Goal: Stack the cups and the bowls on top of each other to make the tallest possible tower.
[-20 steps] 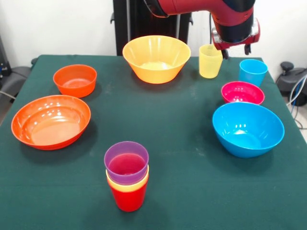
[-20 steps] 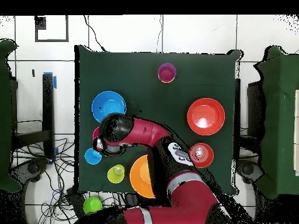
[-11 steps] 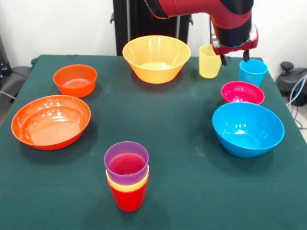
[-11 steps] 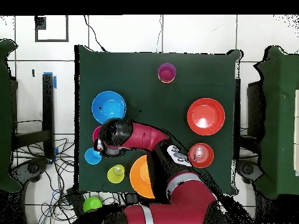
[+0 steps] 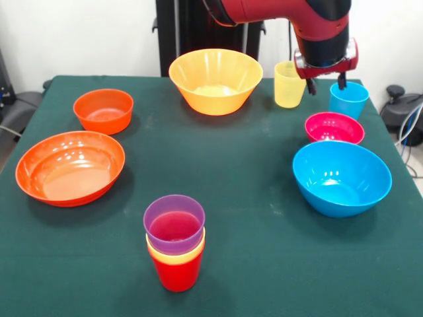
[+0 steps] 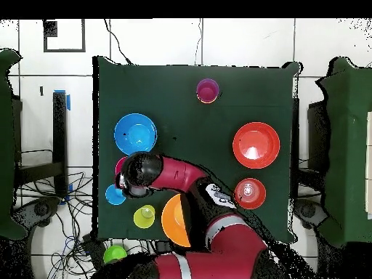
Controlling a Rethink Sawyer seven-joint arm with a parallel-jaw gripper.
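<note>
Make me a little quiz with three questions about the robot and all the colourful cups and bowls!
1. True or false: the purple cup sits on top of the stack with the red cup at the bottom.
2. Which cup is the gripper hovering closest to? A) pale yellow cup B) blue cup C) purple cup
3. Fill in: the small pink bowl sits between the blue cup and the large ____ bowl.

Key: 1 true; 2 B; 3 blue.
</note>
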